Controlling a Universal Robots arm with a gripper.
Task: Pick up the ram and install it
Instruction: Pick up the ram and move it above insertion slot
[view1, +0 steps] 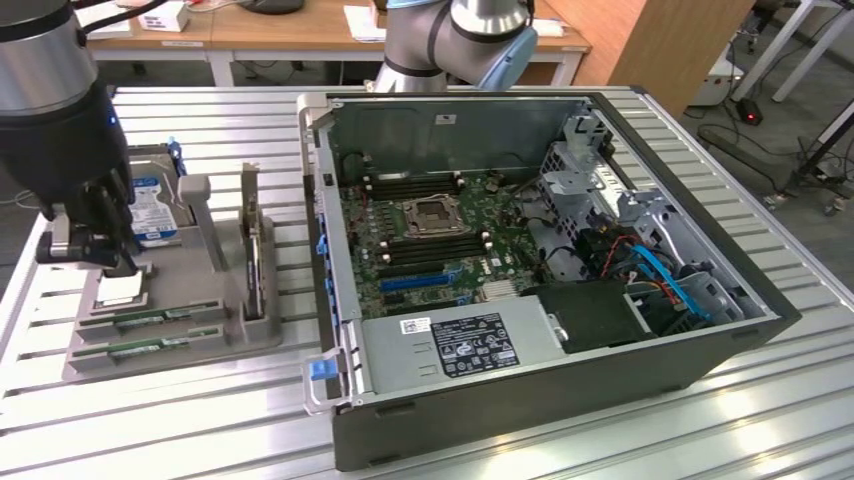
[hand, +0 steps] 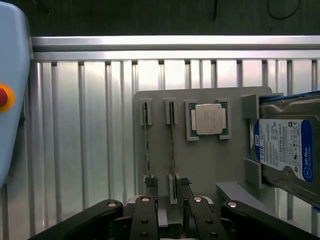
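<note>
Gripper (hand: 171, 222): jaws spread, empty, hovering over tray (hand: 200, 165), near ram (hand: 172, 145). Best practice: centre jaws across ram's thin faces, clear of neighbour stick (hand: 146, 145).

Silver arm (view1: 47, 60), blue joint cap (view1: 514, 48); black fingers (hand: 145, 220), silver pivot pins (hand: 145, 200).

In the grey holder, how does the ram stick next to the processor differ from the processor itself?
The ram stick is long, narrow and green; the processor is square and silver. The ram stick stands on edge in a slot, while the processor lies flat in a recess. Both sit in the grey holder outside the computer case, and neither is between the fingers.
</note>
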